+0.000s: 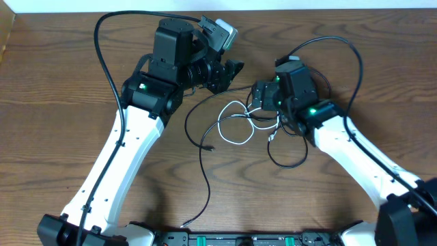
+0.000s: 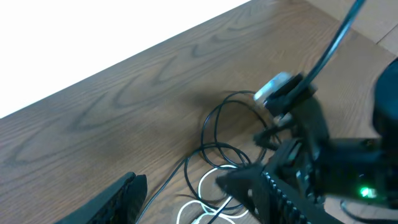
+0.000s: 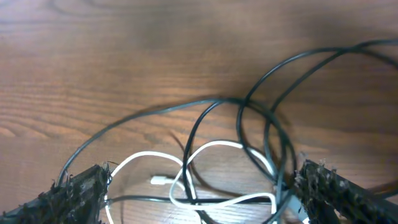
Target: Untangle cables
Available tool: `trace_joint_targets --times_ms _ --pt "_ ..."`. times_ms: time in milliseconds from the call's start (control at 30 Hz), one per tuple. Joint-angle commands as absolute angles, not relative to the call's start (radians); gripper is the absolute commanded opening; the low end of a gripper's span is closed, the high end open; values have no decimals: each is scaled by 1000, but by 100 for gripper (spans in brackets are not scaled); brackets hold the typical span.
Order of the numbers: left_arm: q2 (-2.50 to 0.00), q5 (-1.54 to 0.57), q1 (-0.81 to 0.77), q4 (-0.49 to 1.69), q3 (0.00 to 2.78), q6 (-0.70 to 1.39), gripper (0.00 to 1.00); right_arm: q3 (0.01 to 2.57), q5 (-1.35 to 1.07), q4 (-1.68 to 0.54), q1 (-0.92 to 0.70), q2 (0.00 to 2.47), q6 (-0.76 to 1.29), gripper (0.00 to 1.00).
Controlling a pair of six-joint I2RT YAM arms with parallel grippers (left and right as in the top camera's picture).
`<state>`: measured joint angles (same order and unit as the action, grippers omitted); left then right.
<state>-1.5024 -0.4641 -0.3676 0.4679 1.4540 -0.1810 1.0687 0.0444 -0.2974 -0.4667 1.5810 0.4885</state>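
Right gripper (image 3: pixel 199 190) spread wide, well above tangle mid-table (image 1: pixel 68 82), so white cable (image 3: pixel 217 144) and black cable (image 3: pixel 205 101) loops lie below my fingers (nothing pinched). Left gripper (image 1: pixel 229 74) hovers beside, apparently half-open, empty, ready to pull.

Your surface (image 1: pixel 61 82) is brown wood-grain, bare wood apart from the cords. Two cords lie on it mid-field: white cable (image 3: pixel 217 144) in loose loops, black cable (image 1: pixel 207 184) looped over and through them. They're crossed in several spots. One black run trails off toward the arm bases, and a black plug end rests just left of the white loops.
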Motion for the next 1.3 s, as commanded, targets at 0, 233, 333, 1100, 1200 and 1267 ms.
trace_joint_targets --times_ms 0,233,333,1100,1200,1267 --pt "-1497 -455 -365 469 1459 -190 60 1083 12 -300 -500 1608 485 95" --pt "-1497 -455 -365 469 1459 -190 60 1083 70 -372 -570 1610 622 95" --pt "-1497 -455 -365 469 1459 -190 60 1083 87 -409 -582 1610 640 95" --pt "-1495 -463 -365 466 1459 -189 60 1083 100 -255 -598 1805 782 93" --pt "-1495 -463 -365 466 1459 -189 60 1083 131 -223 -598 1833 789 90" --pt "-1495 -463 -365 466 1459 -189 60 1083 159 -210 -598 1843 789 88"
